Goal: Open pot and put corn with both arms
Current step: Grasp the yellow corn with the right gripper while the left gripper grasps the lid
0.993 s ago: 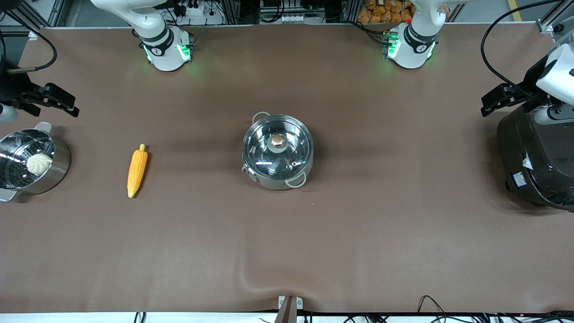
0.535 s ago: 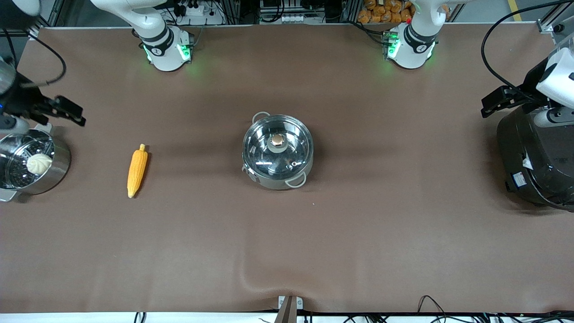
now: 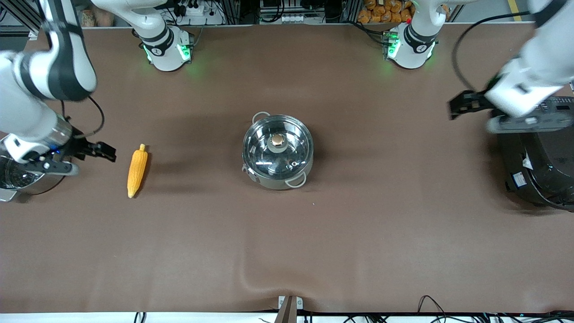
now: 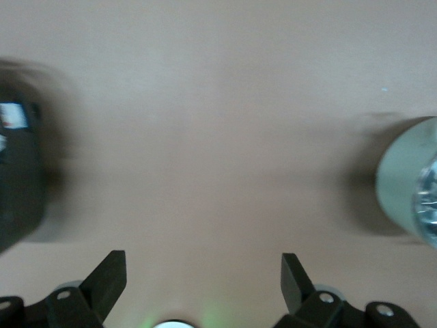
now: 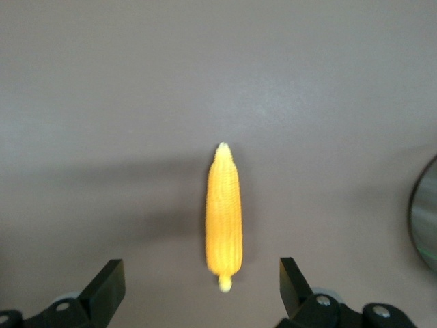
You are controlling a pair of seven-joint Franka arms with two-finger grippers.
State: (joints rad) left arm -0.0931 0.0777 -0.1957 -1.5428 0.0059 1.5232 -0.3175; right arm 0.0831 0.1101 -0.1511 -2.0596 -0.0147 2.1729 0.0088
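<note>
I see the right end effector (image 3: 105,151) spread wide, empty, just beside the corn (image 3: 136,170) lying on the desk (image 3: 287,246). The lidded pot (image 3: 277,151) sits mid-desk. My left end effector (image 3: 457,106) hangs spread near the rice cooker (image 3: 538,166).

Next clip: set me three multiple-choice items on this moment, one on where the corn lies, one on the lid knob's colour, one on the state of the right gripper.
1. The corn lies:
A. in the pot
B. on the table, toward the right arm's end
C. on the rice cooker

2. The knob on the pot lid is:
A. copper
B. blue
C. white

3. The right gripper is:
A. shut on the corn
B. shut, empty
C. open

Key: 1 B, it rests on bare cloth beside the right gripper; 2 A, it shines copper through the front view; 3 C, its fingers stand apart with nothing between them.
</note>
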